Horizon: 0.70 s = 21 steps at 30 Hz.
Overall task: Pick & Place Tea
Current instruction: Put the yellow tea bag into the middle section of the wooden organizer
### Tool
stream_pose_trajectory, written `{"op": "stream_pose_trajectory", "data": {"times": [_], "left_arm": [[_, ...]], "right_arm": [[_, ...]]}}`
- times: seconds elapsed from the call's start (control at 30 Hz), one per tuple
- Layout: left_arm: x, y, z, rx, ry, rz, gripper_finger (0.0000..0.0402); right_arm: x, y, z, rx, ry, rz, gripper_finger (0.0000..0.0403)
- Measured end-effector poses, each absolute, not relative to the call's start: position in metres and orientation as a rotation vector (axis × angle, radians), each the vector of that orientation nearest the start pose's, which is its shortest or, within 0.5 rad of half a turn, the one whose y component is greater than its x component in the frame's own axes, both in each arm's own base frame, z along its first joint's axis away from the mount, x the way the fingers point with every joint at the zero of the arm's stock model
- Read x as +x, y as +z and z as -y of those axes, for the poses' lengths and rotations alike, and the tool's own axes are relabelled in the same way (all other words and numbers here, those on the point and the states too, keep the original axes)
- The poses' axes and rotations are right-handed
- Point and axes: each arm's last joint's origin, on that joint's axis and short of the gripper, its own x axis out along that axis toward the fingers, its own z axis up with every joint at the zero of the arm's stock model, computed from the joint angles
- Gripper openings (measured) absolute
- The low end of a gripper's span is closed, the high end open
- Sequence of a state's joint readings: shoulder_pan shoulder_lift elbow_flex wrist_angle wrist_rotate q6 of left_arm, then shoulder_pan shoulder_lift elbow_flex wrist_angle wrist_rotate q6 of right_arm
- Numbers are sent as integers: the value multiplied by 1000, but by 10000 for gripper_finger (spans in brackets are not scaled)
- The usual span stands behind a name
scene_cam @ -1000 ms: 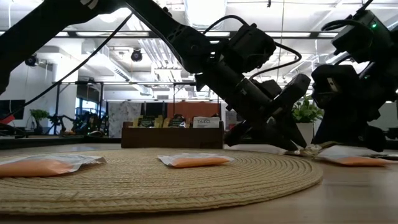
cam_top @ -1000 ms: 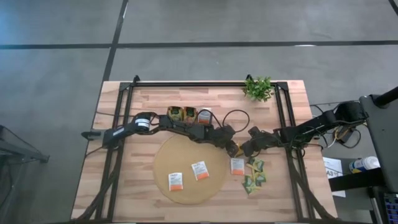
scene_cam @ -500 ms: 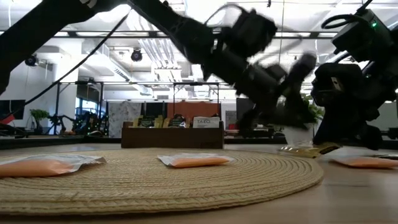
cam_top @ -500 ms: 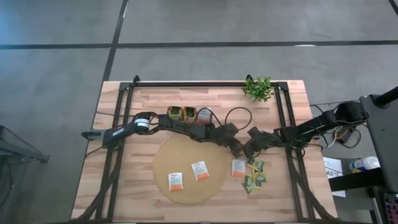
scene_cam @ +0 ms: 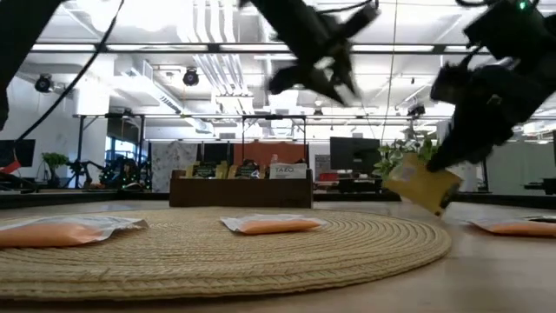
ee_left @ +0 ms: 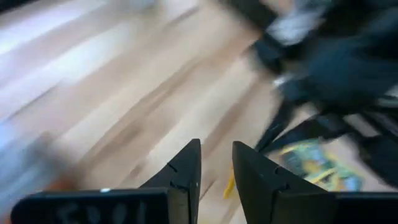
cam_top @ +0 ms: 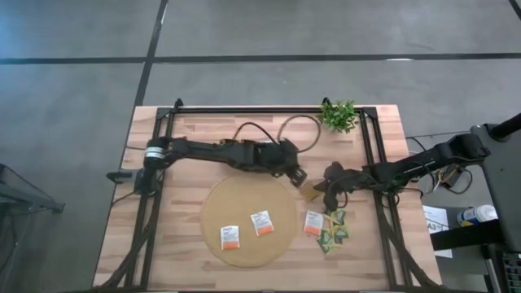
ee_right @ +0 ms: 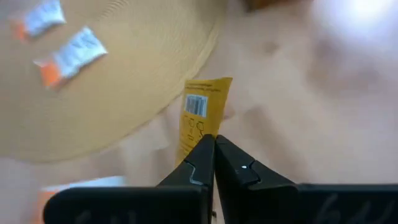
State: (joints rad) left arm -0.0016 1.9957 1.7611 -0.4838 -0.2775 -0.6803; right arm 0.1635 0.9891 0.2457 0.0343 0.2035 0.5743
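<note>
Right gripper (ee_right: 213, 149) clamped on a yellow sachet (ee_right: 200, 121), pinched at one edge and lifted clear of the table (cam_top: 374, 244), just off the right rim of the round mat (cam_top: 244, 195); seen hanging tilted in the air from table level (scene_cam: 423, 185). Left gripper (ee_left: 216, 163) raised above bare wood just past the far right rim of the mat, fingers (ee_left: 186, 174) parted by a narrow gap with nothing between them. 2 white-and-orange sachets (cam_top: 230, 238) lying flat on the near half of the mat, a 3rd white-and-orange sachet (cam_top: 313, 223) on bare wood just beside the mat's right edge. A small cluster of green sachets (cam_top: 332, 230) next to that one, further right. Dark tray (scene_cam: 240, 188) at the far side of the table, mostly hidden under the left arm from above. Small green plant (cam_top: 339, 115) at the far right corner.
</note>
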Motion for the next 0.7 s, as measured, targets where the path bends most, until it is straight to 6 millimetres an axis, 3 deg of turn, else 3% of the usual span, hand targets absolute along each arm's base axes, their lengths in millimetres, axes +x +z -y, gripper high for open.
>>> {"op": "stream_pose_trajectory", "data": {"times": [0.13, 0.27, 0.4, 0.53, 0.7], "left_arm": [[422, 285, -9, -676, 675, -710, 87], [406, 283, 0, -804, 689, -649, 87], [389, 286, 7, -971, 632, -509, 87], [358, 281, 7, -1138, 597, -359, 87], [318, 270, -4, -1366, 361, -41, 87]], "right_arm": [[174, 168, -19, 98, -254, -677, 8], [187, 198, -16, -148, -240, -635, 8], [198, 222, -11, -327, -242, -612, 8], [205, 237, -8, -540, -260, -612, 8], [210, 245, -6, -862, -250, -628, 8]]}}
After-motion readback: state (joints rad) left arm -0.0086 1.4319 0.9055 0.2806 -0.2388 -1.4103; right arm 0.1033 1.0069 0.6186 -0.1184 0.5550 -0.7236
